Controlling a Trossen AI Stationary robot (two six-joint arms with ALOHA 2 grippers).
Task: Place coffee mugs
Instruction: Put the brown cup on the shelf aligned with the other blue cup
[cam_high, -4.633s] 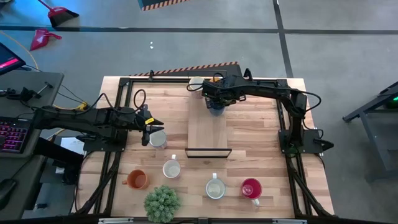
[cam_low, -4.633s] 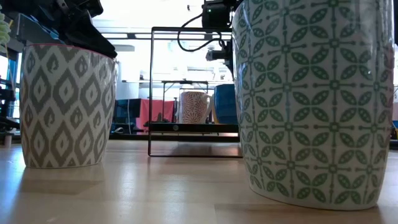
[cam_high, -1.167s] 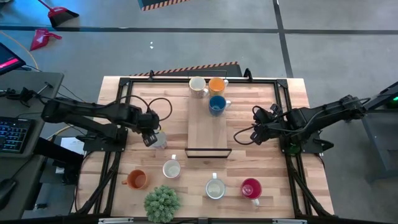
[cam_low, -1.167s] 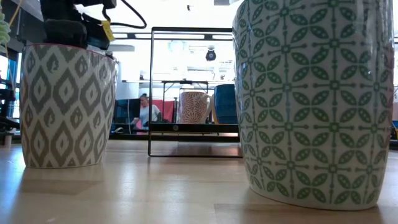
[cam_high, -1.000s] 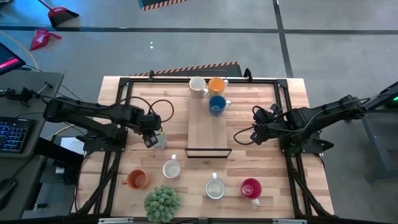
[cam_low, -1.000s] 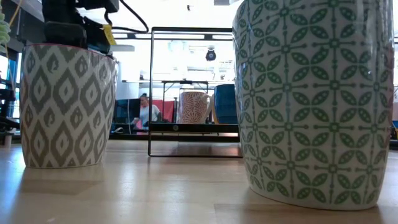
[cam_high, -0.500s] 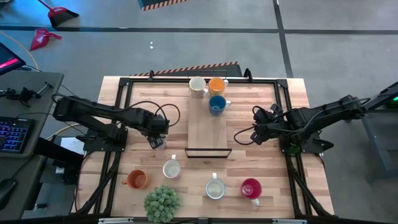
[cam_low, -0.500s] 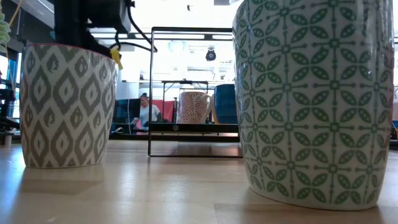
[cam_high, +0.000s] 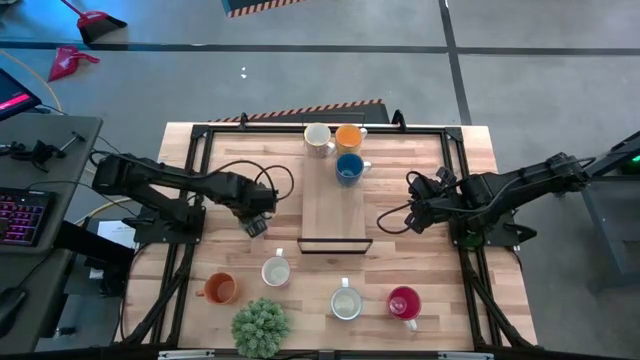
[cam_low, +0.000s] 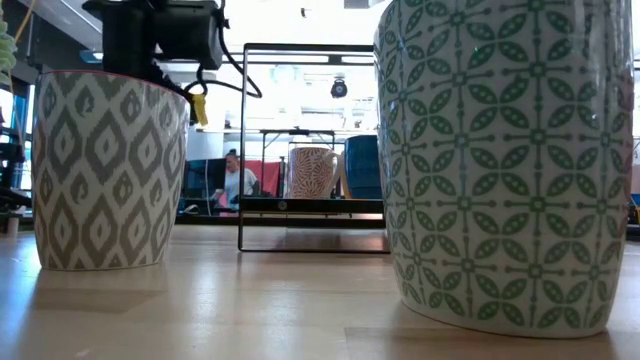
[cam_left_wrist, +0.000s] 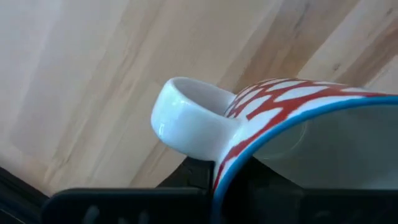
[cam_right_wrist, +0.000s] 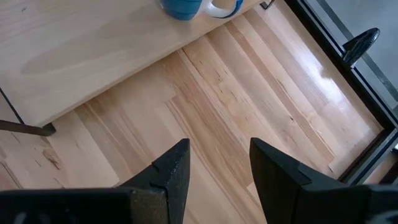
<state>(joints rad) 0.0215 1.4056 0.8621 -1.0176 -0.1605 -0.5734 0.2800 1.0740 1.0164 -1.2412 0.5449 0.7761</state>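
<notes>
Coffee mugs are spread across the butcher-block wooden table (cam_high: 400, 260): a cream mug (cam_high: 317, 137), an orange mug (cam_high: 348, 136) and a blue mug (cam_high: 348, 168) cluster at the far end of a pale raised wooden board (cam_high: 335, 205), while along the near edge sit another orange mug (cam_high: 219, 288), a white mug with a pale interior (cam_high: 276, 271), a white-and-green patterned mug (cam_high: 346, 303) and a red-pink mug (cam_high: 404, 302), beside a green spiky plant ball (cam_high: 260, 325). One more mug, white with a red pattern and a blue rim (cam_left_wrist: 292, 134), sits left of the board, and the left gripper (cam_high: 256, 223) is closed on its rim next to the handle. The right gripper (cam_high: 412, 218) hangs above bare table right of the board, its fingers (cam_right_wrist: 171, 171) spread apart and holding nothing.
</notes>
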